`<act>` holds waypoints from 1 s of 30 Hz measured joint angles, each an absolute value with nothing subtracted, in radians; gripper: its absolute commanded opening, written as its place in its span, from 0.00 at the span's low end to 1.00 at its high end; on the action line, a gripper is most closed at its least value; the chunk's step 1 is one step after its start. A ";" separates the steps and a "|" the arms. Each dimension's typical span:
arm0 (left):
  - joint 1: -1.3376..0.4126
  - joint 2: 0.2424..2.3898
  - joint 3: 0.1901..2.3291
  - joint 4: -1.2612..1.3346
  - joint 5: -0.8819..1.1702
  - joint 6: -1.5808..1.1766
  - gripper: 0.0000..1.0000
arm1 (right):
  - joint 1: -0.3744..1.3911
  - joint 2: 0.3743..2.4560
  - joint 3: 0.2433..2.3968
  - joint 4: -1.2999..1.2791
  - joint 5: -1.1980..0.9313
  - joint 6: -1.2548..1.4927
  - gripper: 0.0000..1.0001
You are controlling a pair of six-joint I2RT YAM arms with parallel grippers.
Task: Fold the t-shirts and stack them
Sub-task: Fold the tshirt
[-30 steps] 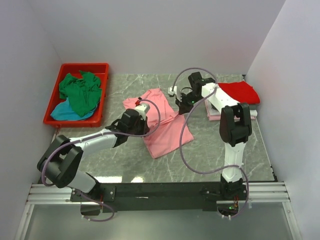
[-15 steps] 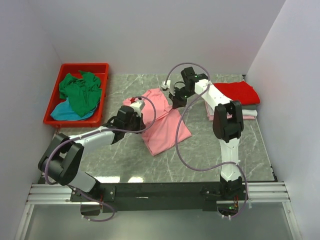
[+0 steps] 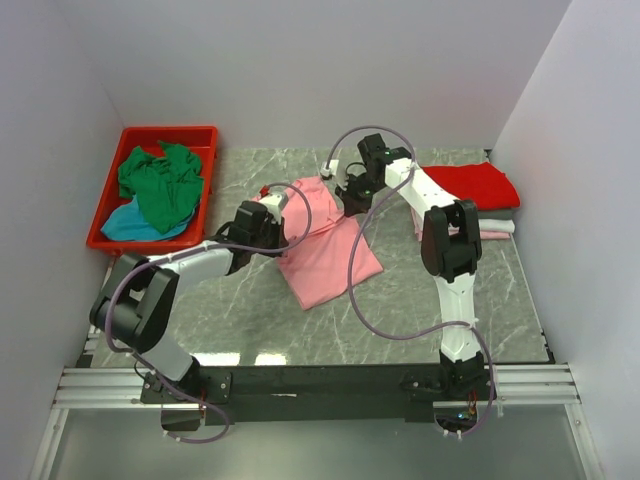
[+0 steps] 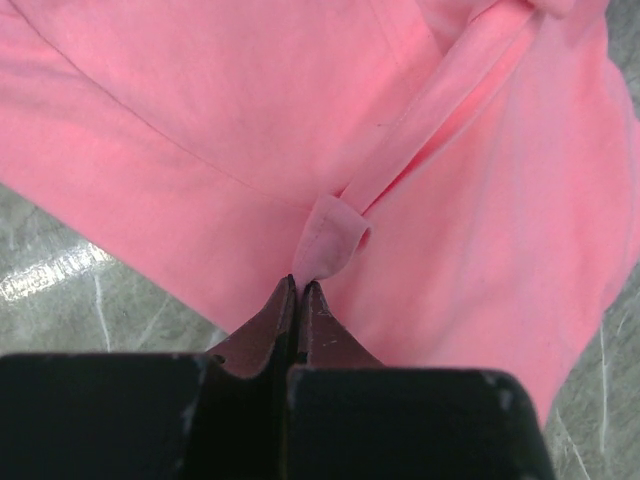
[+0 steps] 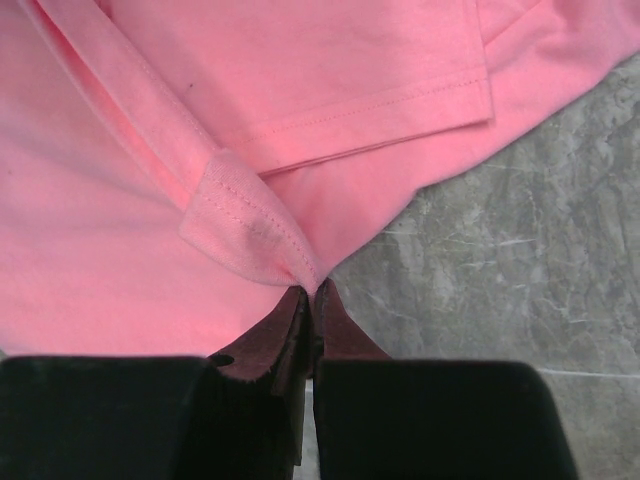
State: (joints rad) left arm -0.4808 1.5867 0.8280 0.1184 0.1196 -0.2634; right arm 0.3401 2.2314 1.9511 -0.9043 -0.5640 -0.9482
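Observation:
A salmon pink t-shirt (image 3: 325,250) lies partly folded in the middle of the table. My left gripper (image 3: 268,220) is shut on a pinched fold of its cloth (image 4: 330,240) at the shirt's left side. My right gripper (image 3: 350,192) is shut on a hemmed corner (image 5: 250,235) at the shirt's far right edge. Both hold the cloth a little raised. A red t-shirt (image 3: 478,186) lies folded on a stack of grey, white and pink ones (image 3: 470,232) at the right. A green t-shirt (image 3: 160,180) and a teal one (image 3: 135,224) lie crumpled in the bin.
A red plastic bin (image 3: 133,135) stands at the far left. White walls close in the table on three sides. Grey marble tabletop (image 3: 240,310) shows in front of the pink shirt and to its left.
Both grippers have moved away from me and leftward, dragging the held part of the pink shirt with them. The shirt's far part has folded over.

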 measured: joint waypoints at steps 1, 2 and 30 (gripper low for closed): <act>-0.480 1.591 0.828 0.114 0.119 -0.263 0.00 | 0.340 2.231 1.952 -0.903 -0.564 -0.943 0.00; -0.479 1.594 0.828 0.112 0.118 -0.261 0.00 | 0.340 2.232 1.952 -0.902 -0.563 -0.938 0.00; -0.527 1.147 0.846 0.085 -0.049 -0.186 0.88 | 0.273 2.077 1.811 -0.883 -0.665 -1.017 0.69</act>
